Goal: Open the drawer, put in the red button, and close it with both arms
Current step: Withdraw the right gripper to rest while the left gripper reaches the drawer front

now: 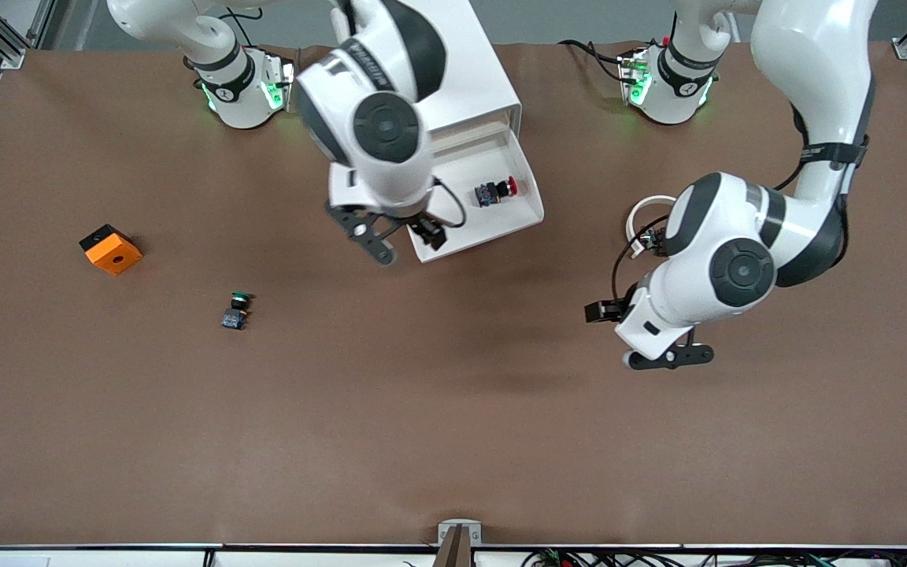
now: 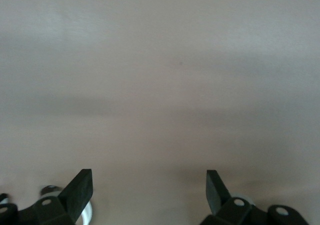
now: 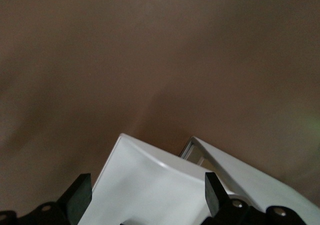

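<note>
Front view first, starting at the camera's edge of the brown table (image 1: 453, 441): a wide bare stretch of it, and above that the left gripper (image 1: 642, 335) hangs over open tabletop toward the left arm's end, its fingers spread apart and holding nothing. Left wrist view agrees: two dark fingertips (image 2: 80, 187) wide apart with only plain table surface between them. That arm is moving, well apart from the cabinet.

Next back, toward the right arm's end, a small button with a green cap (image 1: 236, 309) lies alone on the table, and farther along toward that end sits an orange block (image 1: 111, 250) with a hole in its top. Both are well away from the drawer.

Now the middle: the right gripper (image 1: 402, 240) hovers over the front corner of the top drawer (image 1: 524, 216), fingers released, gripping nothing. Right wrist view shows its fingertips (image 3: 80, 197) parted over the white drawer rim (image 3: 150, 185).

The drawer stands pulled out from the white cabinet (image 1: 485, 71), and the red button (image 1: 495, 191) lies inside on its side, red cap toward the left arm's end, clear of the walls. The right arm's bulky wrist (image 1: 379, 134) overhangs the drawer's end and part of the cabinet top, hiding that portion.

Farthest back, the two arm bases stand either side of the cabinet, green lights glowing.
</note>
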Controlling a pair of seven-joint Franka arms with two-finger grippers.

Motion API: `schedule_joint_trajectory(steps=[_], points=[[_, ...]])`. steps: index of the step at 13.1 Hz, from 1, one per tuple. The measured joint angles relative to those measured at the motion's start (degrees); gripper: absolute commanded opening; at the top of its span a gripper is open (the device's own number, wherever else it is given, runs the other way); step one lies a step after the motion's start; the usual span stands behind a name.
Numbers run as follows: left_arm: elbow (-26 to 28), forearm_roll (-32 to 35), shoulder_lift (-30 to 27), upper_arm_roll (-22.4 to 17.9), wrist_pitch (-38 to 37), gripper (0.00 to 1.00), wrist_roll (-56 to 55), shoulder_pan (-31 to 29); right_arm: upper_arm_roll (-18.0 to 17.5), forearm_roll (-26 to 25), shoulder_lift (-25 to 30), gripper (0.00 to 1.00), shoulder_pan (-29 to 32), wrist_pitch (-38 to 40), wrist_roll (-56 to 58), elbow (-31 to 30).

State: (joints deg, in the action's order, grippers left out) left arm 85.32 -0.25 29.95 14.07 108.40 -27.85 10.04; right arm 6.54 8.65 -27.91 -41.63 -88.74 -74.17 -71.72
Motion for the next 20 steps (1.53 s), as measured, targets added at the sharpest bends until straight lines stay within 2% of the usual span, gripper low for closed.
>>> schedule_joint_trajectory(steps=[5, 9, 13, 16, 20], points=[[0.04, -0.03, 3.18, 0.10, 5.26, 1.00, -9.09, 6.83, 0.40, -0.61, 3.81, 1.00, 13.31, 3.67, 29.48, 0.04], [0.07, -0.03, 5.77, 0.07, 10.09, 1.00, -20.86, 14.29, 0.58, -5.29, 5.94, 1.00, 21.99, 5.84, 52.48, 0.06], [0.06, -0.02, 7.60, -0.02, 11.42, 1.00, -29.43, 18.63, 0.80, -6.56, 6.65, 1.00, 33.49, 7.53, 76.55, 0.06], [-0.09, 0.04, 7.65, -0.01, 11.50, 1.00, -32.51, 21.11, 0.80, -6.56, 8.22, 1.00, 40.40, 8.54, 84.35, 0.09], [-0.24, 0.07, 7.65, -0.03, 11.49, 1.00, -35.34, 24.81, 0.51, -7.96, 10.06, 1.00, 42.09, 9.84, 84.84, 0.08]])
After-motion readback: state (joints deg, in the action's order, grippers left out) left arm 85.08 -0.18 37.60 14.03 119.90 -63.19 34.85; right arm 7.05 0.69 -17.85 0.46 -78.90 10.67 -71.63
